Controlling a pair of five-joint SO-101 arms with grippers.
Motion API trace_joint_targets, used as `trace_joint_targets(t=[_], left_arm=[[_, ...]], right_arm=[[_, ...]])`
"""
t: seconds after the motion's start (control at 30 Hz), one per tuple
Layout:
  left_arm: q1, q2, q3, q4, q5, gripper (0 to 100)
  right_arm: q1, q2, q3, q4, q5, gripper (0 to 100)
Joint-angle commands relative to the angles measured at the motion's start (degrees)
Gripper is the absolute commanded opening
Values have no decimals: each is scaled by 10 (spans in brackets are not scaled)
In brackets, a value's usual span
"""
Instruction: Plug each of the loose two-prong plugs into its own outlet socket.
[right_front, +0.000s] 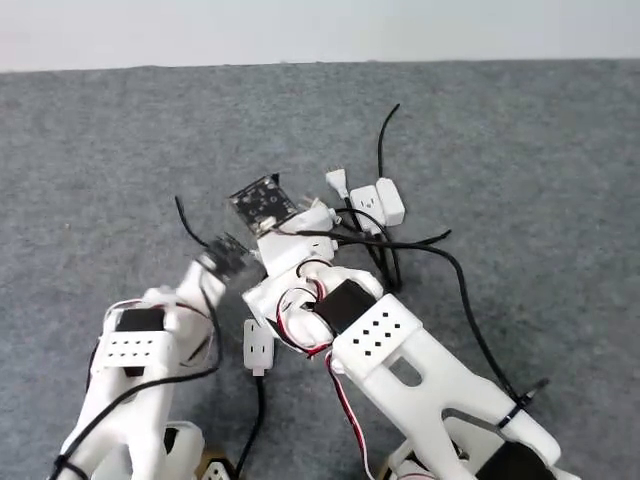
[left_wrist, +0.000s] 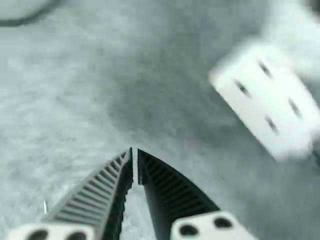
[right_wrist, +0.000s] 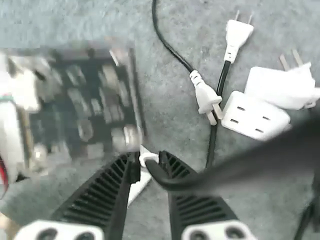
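Note:
My right gripper (right_wrist: 149, 162) is shut on a small white plug (right_wrist: 138, 186) whose black cord (right_wrist: 240, 165) trails away over the carpet. Beyond it lie a white outlet socket (right_wrist: 255, 116), a second white plug (right_wrist: 206, 97) touching the socket's side, a third plug (right_wrist: 237, 34) farther off, and a white adapter (right_wrist: 280, 85) with two prongs. This cluster (right_front: 366, 200) sits mid-table in the high view. My left gripper (left_wrist: 134, 165) is shut on nothing and hovers over bare carpet, with another white outlet socket (left_wrist: 267, 97) a short way off. That socket (right_front: 258, 345) lies between the two arms.
Grey carpet (right_front: 520, 150) covers the whole table. A bare circuit board (right_wrist: 80, 110) stands close beside the right gripper. Black cords (right_front: 455, 270) loop around the right arm. There is free room at the far left and far right.

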Motion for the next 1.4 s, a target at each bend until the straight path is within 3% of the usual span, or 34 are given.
trace_joint_targets(t=[0.0,0.13,0.4,0.77,0.97,1.37], left_arm=[[-29,-15,6,-76,120,12],[-46,-15,7,-126,207,12],[-74,-14,7,-182,255,12],[-129,-11,7,-281,393,12],[-139,-15,33,-336,402,12],[-141,-15,33,-336,400,12]], right_arm=[[-2,-2,2,-13,-52,9],[-3,-2,27,-32,-67,9],[-6,-7,46,-47,-71,8],[-24,8,50,-71,-114,8],[-22,77,47,-99,-120,8],[-22,80,49,-97,-120,8]])
